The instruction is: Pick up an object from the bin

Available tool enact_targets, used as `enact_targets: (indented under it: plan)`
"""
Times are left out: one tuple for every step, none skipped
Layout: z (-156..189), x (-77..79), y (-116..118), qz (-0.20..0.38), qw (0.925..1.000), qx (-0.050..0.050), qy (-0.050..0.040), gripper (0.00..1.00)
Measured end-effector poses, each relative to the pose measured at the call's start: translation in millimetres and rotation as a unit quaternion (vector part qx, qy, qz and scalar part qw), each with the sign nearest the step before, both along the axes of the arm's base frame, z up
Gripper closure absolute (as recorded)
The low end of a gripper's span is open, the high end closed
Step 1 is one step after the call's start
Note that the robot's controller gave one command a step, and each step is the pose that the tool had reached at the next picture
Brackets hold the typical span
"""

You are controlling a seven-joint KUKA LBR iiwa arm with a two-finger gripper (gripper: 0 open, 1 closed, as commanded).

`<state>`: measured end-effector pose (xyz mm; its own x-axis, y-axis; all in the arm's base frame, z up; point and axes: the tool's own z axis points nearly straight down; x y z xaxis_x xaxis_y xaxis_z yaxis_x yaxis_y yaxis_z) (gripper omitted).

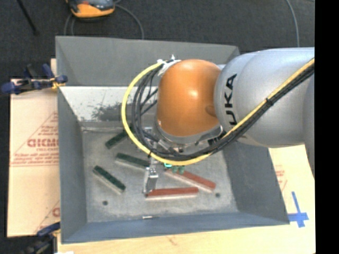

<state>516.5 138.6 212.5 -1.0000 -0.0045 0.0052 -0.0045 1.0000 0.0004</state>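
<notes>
**Risk: an off-centre grab at the stick's end**

My claw [151, 183] hangs low in the bin [71, 157], at the left end of a flat red-brown stick [172, 192] lying near the front wall. I cannot tell whether the claw is apart or together. A 2nd red-brown stick [195, 180] lies just behind it, and a dark green stick [131, 160] is near on the left. Gripped this far from its middle, the stick could swing or slip out, I judge. The claw could also catch the 2nd stick.
</notes>
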Motion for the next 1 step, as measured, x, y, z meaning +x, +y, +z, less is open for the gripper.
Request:
enact_targets:
  plan:
    - [4.0,1.8,-0.8,-0.002,1.0000,0.001,-0.0038,0.00]
